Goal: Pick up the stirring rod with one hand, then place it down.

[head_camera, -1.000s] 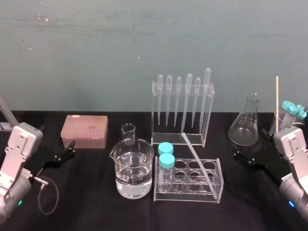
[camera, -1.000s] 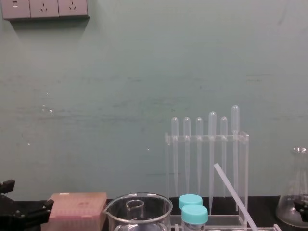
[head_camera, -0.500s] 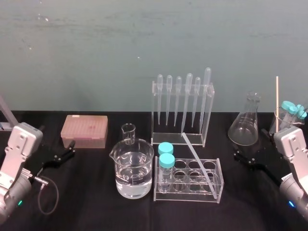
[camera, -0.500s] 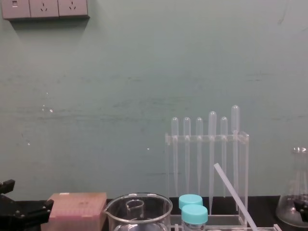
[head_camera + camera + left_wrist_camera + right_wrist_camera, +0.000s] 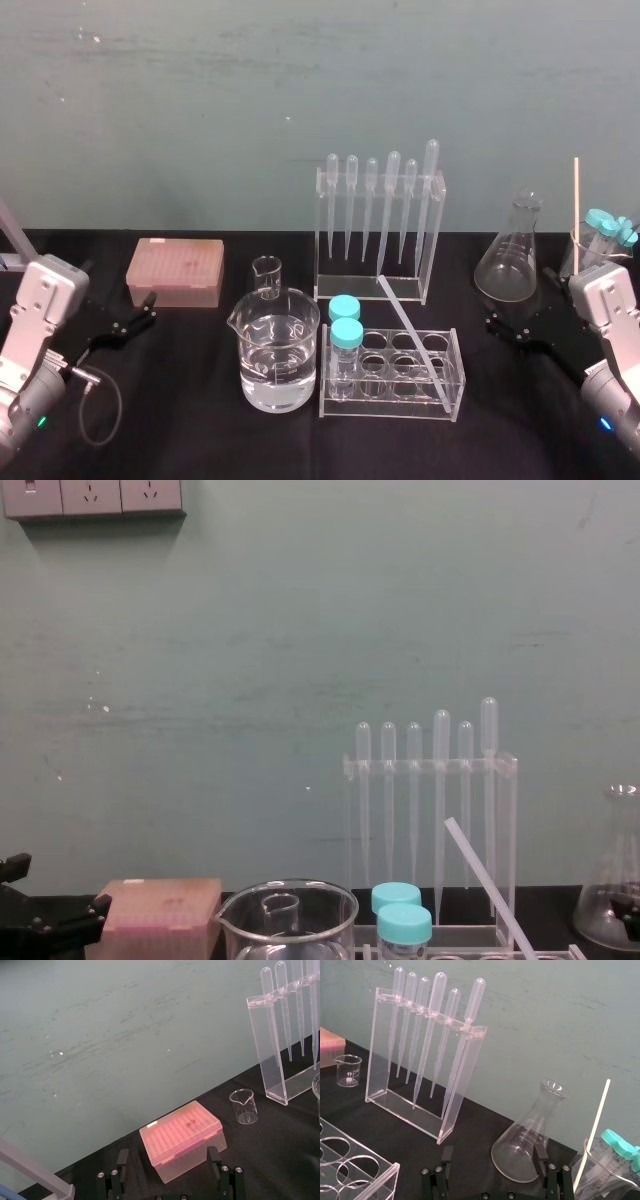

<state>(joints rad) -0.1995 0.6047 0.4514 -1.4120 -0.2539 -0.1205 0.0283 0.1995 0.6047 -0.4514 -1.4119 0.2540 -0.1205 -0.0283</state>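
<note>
The stirring rod (image 5: 411,331) leans at a slant in the clear tube rack (image 5: 400,409) at the middle of the counter (image 5: 200,425). Its lower end sits toward the rack's front right corner and its upper end rises back toward the pipette stand (image 5: 438,235). I cannot tell whether it touches the stand. Two blue-capped tubes (image 5: 345,323) stand at the rack's left end, with a beaker of water (image 5: 276,352) just beside them.

The left hand (image 5: 168,1153) waits low at the counter's left edge, fingers spread, pointing at a pink box (image 5: 175,272). The right hand (image 5: 493,1156) sits at the right edge, also spread, just in front of a flask (image 5: 508,262). Both are well apart from the rod.

I'd say the danger lies in the crowding. A hand coming in could knock the light rack or tip the pipette stand behind it. The thin, smooth rod could also slide through the fingers, or swing if it is pinched near one end.

Compared with a second ago, nothing has shifted: both hands stay put and the rod keeps the same lean.
</note>
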